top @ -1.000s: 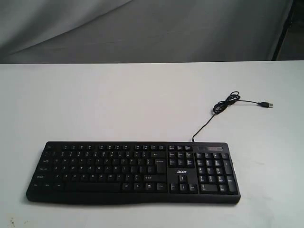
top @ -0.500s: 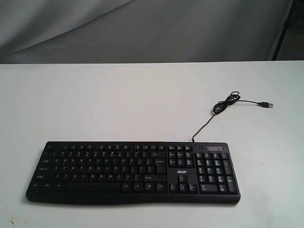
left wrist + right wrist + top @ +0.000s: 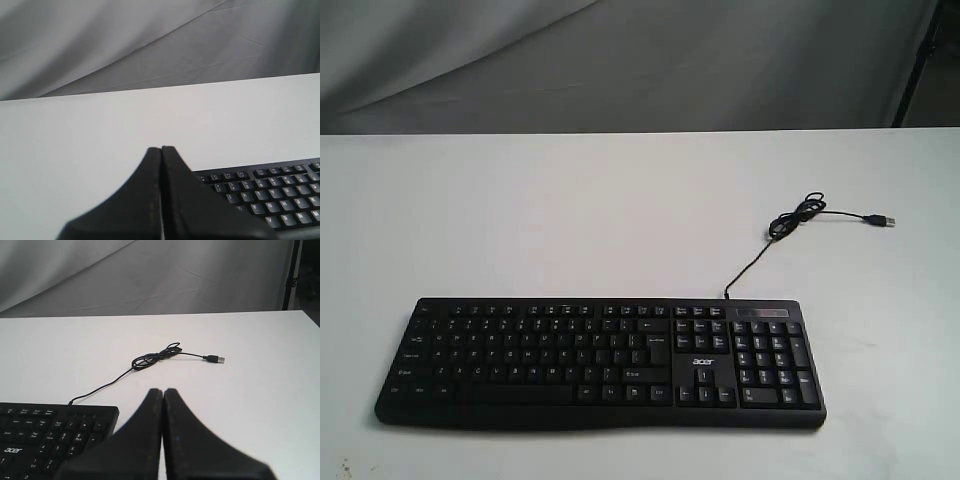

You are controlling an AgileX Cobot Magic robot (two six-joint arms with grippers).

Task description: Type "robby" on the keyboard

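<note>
Exterior view: keyboard (image 3: 600, 362) flat on the white table (image 3: 620, 200), spread across the lower part of the frame, letter keys toward the lower left, number pad toward the lower right. Thin cable (image 3: 752, 262) trailing up from the back edge to a loose coil, ending in a USB plug (image 3: 886, 221) at the right, plugged into nothing. No arm visible here.

Left wrist view: left gripper (image 3: 161, 150) pressed together and empty, held above the table near the keyboard's letter end. Right wrist view: right gripper (image 3: 163, 391) likewise pinched tight on nothing, above the number-pad end.

No key touched, judging by this; the whole word left to type.

Likely trouble:
- Catching two neighbouring keys on a slightly off descent, "r" beside "e" and "t", "b" beside "v" and "n".
- Aiming by small, faint legends, hard to read from here.
- Losing the second "b" without a clean lift between presses, or getting repeats from holding down too long.
- Sliding the board on the smooth surface by pushing at a slant.
- Colliding over the middle rows if both arms reach in together.
</note>
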